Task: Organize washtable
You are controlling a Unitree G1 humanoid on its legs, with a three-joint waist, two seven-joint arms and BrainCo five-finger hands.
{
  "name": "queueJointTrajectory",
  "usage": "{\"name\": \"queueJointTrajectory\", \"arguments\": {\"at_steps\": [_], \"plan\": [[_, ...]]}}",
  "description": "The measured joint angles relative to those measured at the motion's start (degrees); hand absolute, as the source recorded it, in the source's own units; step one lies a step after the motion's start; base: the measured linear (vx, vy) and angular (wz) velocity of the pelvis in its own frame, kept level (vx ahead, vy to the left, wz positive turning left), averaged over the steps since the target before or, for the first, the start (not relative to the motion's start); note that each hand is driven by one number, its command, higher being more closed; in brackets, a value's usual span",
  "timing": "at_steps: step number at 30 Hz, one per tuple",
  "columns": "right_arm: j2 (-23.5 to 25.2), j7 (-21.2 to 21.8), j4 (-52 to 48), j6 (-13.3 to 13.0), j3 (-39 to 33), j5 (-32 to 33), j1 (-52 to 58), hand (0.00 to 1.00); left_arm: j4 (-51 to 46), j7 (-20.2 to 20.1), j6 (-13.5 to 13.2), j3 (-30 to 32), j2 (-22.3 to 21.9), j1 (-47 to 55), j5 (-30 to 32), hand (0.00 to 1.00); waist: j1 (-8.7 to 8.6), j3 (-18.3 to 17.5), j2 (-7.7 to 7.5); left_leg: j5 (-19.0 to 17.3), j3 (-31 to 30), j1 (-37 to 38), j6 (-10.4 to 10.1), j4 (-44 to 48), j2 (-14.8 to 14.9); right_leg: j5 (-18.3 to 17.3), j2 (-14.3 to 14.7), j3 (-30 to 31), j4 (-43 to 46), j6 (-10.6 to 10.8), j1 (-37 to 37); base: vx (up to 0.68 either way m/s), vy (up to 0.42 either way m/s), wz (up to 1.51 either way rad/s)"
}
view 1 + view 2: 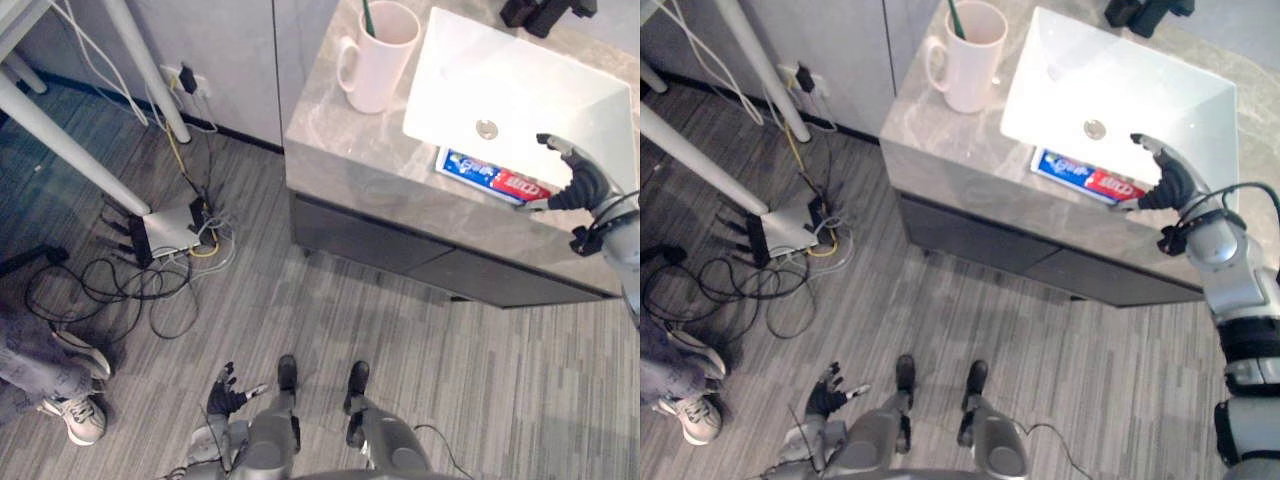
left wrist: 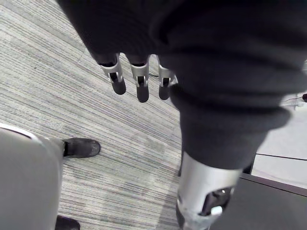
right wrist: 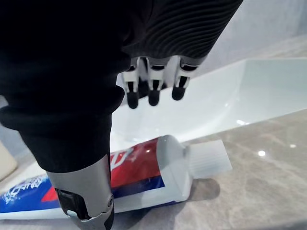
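A: Right hand is up at the washtable, hovering over the toothpaste tube; fingers loosely extended, gently bent, nothing in them.

B: And the tube lies flat on the stone counter, just in front of the white basin, cap end towards the hand; the thumb hangs close by the tube, though whether it touches I cannot tell.

A: Left hand?

B: Low at the robot's side above the floor; fingers spread, empty, idle.

A: So the step in hand, I'd say, is the reach for the toothpaste; the grasp is not yet made.

B: Agreed; the tidying looks barely begun; the mug stands well apart at the other end of the counter with a green toothbrush in it, a likely home for the tube.

A: Next move calls for a drop onto the tube, fingers one side, thumb the other; close near the cap, where the body is firmer.

B: Flat tube on slick stone, mind; it may skate towards the basin if nudged before the pinch closes; then a lift and a carry across to the mug.
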Motion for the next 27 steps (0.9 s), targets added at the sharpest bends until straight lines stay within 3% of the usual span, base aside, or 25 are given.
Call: {"name": "queueJointTrajectory", "arguments": {"at_steps": [10,11,17,27], "plan": [[0.1,-0.1,0.0,0.0,0.2,0.1,-0.1,0.00,0.0,0.0,0.0,0.0,0.3,-0.6,0.0,0.00,-0.02,1.1,-0.05,0.0,-0.1,-0.3,0.0,0.0,0.0,0.0,0.0,0.0,0.0,0.0,-0.3,0.02,0.006,0.00],[0.1,-0.1,0.0,0.0,0.2,0.1,-0.1,1.00,0.0,0.0,0.0,-0.1,0.4,-0.6,0.0,0.00,-0.01,1.1,-0.09,0.0,-0.1,-0.3,0.0,0.0,0.1,0.0,0.1,0.0,0.0,0.0,-0.3,0.06,0.008,0.00],[0.1,0.0,-0.5,-0.4,1.0,0.8,-0.1,1.00,0.0,0.0,0.0,-0.1,1.1,-0.9,0.0,0.00,-0.12,1.6,-0.82,-0.1,0.2,-0.7,-0.3,0.0,0.1,0.0,0.1,0.2,0.1,-0.1,-0.8,0.04,0.009,-0.02],[0.0,-0.1,-2.3,-0.6,2.2,2.2,-1.4,1.00,0.2,0.3,0.2,0.0,1.1,-1.4,0.0,0.00,-0.06,1.8,-0.48,0.2,-0.2,-2.0,-0.3,0.0,1.8,0.2,1.1,1.4,0.9,-0.3,-2.4,0.06,-0.010,0.01]]}}
